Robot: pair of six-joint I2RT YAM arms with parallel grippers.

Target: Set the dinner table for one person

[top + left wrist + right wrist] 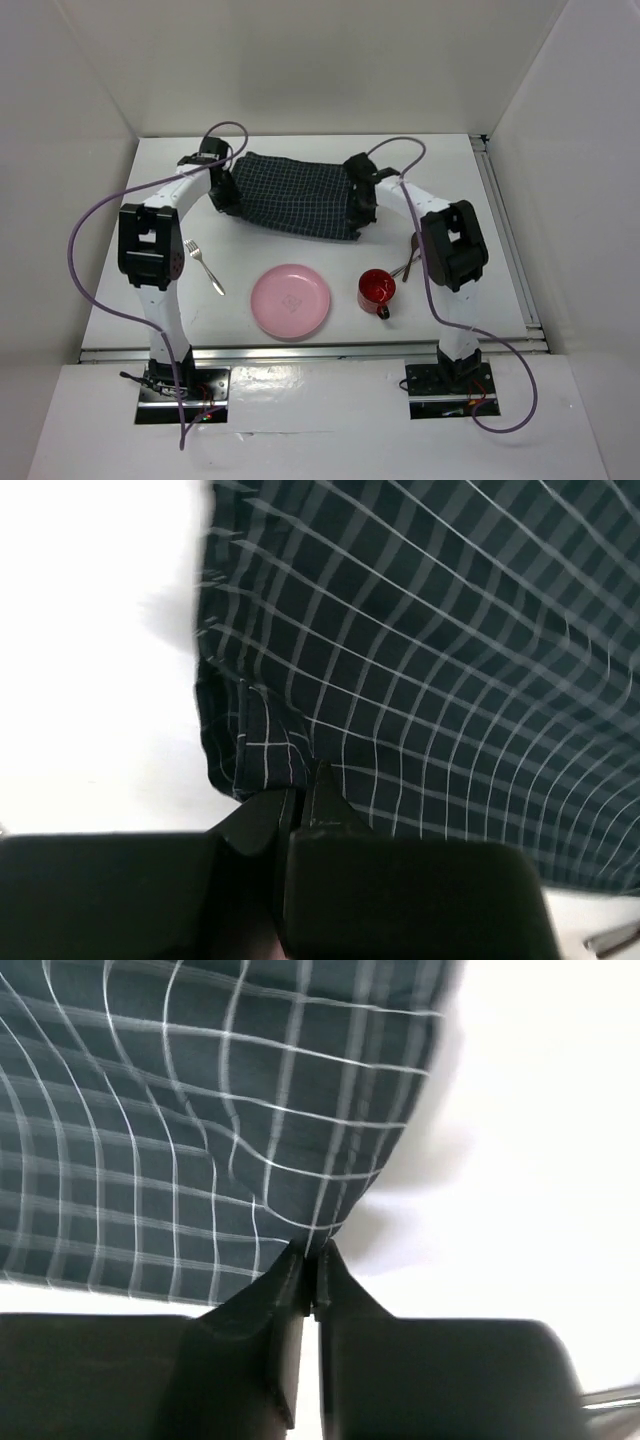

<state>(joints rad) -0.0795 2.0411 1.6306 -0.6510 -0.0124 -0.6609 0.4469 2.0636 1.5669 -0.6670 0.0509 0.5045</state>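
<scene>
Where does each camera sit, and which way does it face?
Top external: above and behind the bases, looking down at the dinner table; both arms show, left hand and right hand at the ends of the checked cloth.
Left wrist: rides that arm, facing the cloth; its shut fingers pinch it.
Right wrist: same, opposite end.
All share the cloth.
</scene>
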